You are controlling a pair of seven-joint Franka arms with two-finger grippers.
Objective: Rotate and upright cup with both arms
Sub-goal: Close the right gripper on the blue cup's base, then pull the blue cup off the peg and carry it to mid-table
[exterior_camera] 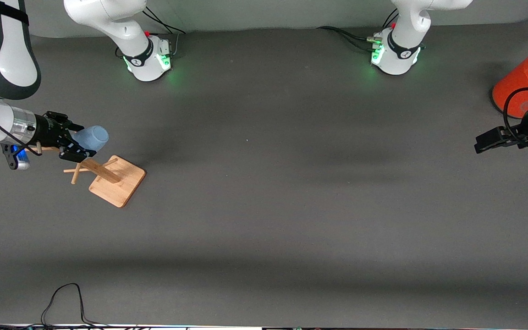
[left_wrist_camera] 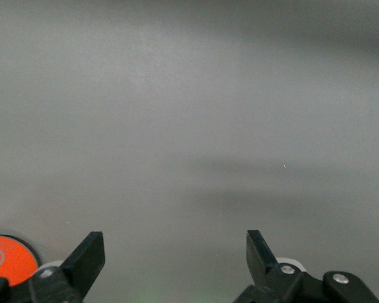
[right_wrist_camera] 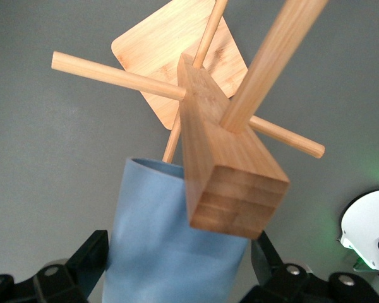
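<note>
Step in hand looks like the pick: right gripper point(exterior_camera: 77, 145) is at the cup point(exterior_camera: 90, 137), which hangs on a peg of the wooden cup rack point(exterior_camera: 117, 181) at the right arm's end of the table, up off the table surface. Right wrist view shows the cup point(right_wrist_camera: 174, 240) sitting between the two fingers point(right_wrist_camera: 88, 259), jaws spread wide, a sliver of gap on each side, so not pinched yet as far as I can judge. The rack's square post point(right_wrist_camera: 224, 170) stands just in front of the cup and partly covers it. Next move, my read: close on the cup body, then draw it off along the peg's line without snagging the post or the other pegs. Left gripper point(exterior_camera: 491, 140) waits at the left arm's end, jaws spread with nothing between them, just beside the orange can point(exterior_camera: 520, 78). Handover and rotation are still ahead.
</note>
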